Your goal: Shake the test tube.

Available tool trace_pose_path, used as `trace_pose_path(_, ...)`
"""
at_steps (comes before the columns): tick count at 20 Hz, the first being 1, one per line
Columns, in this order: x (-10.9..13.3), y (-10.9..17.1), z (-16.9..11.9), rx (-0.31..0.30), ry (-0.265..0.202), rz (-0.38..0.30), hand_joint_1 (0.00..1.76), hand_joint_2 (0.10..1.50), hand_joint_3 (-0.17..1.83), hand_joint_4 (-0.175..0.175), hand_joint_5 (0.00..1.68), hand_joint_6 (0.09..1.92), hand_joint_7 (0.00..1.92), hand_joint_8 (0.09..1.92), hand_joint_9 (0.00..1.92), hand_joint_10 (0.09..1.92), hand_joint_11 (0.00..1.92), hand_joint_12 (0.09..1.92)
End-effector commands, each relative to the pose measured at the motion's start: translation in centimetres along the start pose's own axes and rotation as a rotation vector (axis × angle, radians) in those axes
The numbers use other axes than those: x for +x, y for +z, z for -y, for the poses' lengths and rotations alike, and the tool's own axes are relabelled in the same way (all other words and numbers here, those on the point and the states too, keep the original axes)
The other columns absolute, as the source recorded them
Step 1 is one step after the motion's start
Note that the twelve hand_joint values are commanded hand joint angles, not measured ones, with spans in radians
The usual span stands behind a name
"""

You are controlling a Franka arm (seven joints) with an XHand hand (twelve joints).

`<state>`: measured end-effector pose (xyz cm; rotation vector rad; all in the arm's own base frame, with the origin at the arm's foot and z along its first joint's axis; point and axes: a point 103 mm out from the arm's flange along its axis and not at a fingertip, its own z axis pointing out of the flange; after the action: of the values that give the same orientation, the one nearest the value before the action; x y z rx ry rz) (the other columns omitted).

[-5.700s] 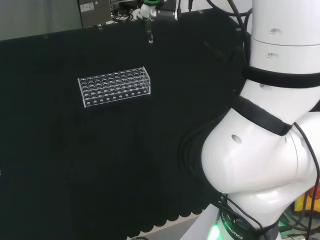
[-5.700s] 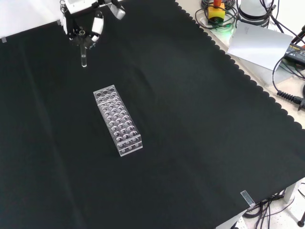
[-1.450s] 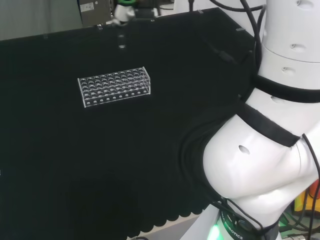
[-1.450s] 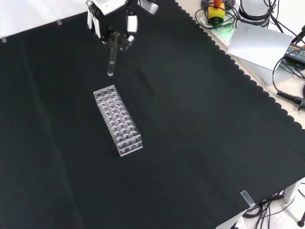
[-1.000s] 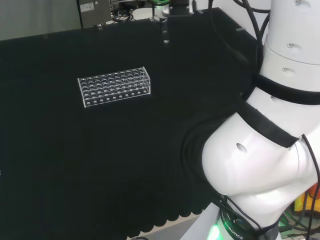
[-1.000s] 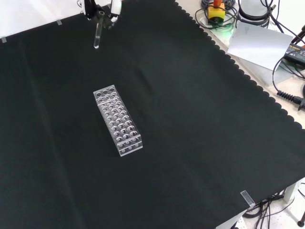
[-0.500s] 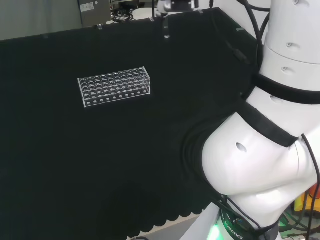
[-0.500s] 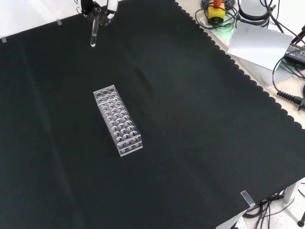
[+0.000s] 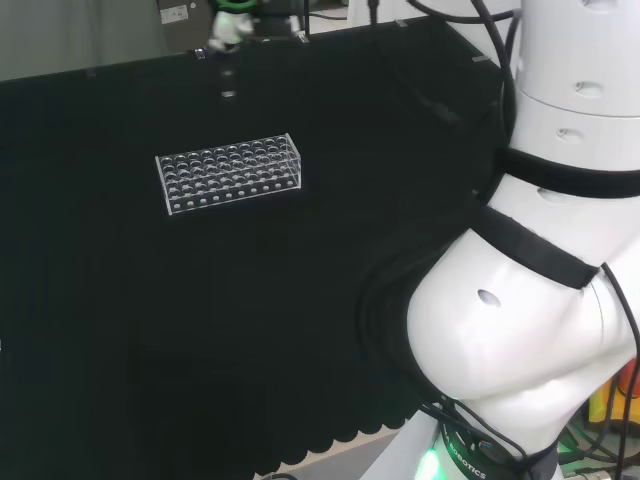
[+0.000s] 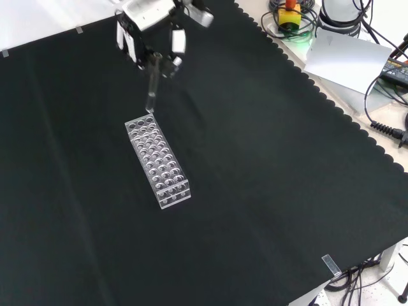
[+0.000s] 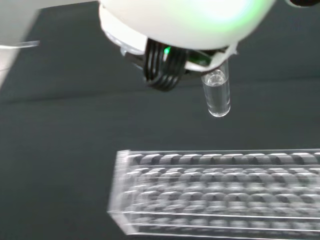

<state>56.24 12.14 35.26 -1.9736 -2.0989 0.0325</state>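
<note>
Above the rack's far end, the test tube is pinched upright in the hand.
Lifted clear of the clear rack, it is judged mid-shake; a return is left.

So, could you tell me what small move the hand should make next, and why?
Probably swing the tube back away from the rack, to carry on the shake. The hand is shut on the tube's top, and the tube hangs upright with its tip well above the rack, clear of the holes.
</note>
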Motion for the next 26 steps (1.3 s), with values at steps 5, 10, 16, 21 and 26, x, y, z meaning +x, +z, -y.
trace_pose_path(5,8.4,1.3,0.6,0.04,-0.181,-0.091,1.33,0.54,0.82,-0.175,1.34,0.59,1.39,0.6,1.58,0.49,1.01,1.09)
trace_pose_path(10,4.7,1.4,0.6,0.04,-0.113,-0.056,1.33,0.54,0.82,-0.175,1.34,0.59,1.39,0.6,1.58,0.49,1.01,1.09)
trace_pose_path(16,-3.4,0.5,0.6,0.026,0.025,0.07,1.33,0.54,0.82,-0.175,1.34,0.59,1.39,0.6,1.58,0.49,1.01,1.09)
trace_pose_path(21,-9.2,-0.9,0.9,0.007,0.149,0.127,1.33,0.54,0.82,-0.175,1.34,0.59,1.39,0.6,1.58,0.49,1.01,1.09)
trace_pose_path(26,-10.1,-1.2,1.0,0.006,0.17,0.127,1.33,0.54,0.82,-0.175,1.34,0.59,1.39,0.6,1.58,0.49,1.01,1.09)
